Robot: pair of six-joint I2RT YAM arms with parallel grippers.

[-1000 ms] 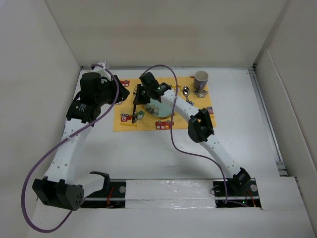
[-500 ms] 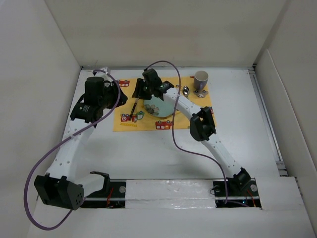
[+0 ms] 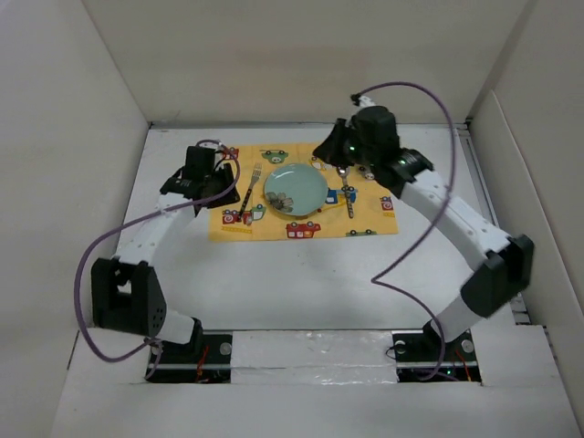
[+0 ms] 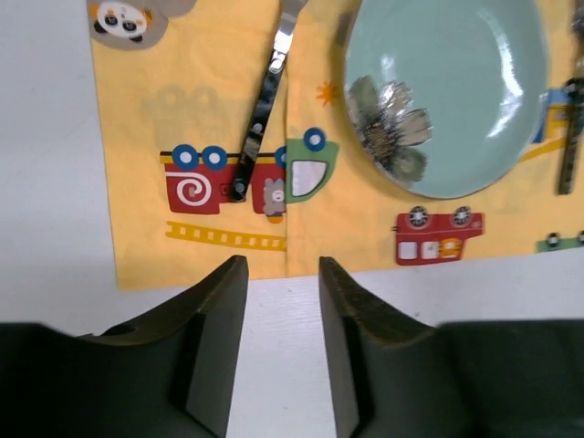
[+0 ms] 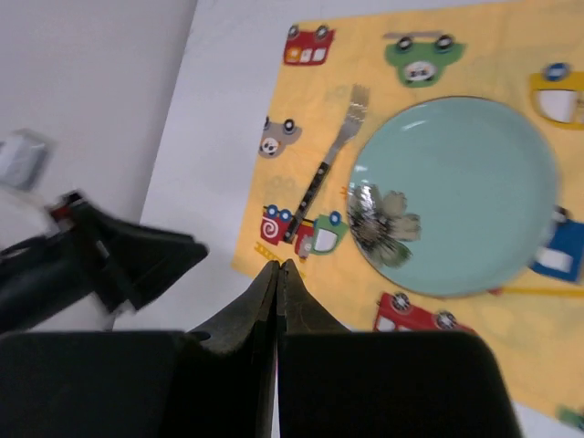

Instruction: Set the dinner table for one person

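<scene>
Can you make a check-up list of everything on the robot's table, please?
Surface: white table, with a yellow car placemat lying flat on it.
Job's things: teal plate on the placemat; fork to its left; dark-handled utensil to its right.
Clutter: nothing seen.
Grippers: left gripper open, empty; right gripper shut, empty.
Cables: purple cables loop off both arms.
Surroundings: white walls.

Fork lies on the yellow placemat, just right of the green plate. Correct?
Not quite. The fork is on the yellow placemat, but it lies just left of the green plate, not right of it. The top external view shows this, and the left wrist view agrees.
</scene>
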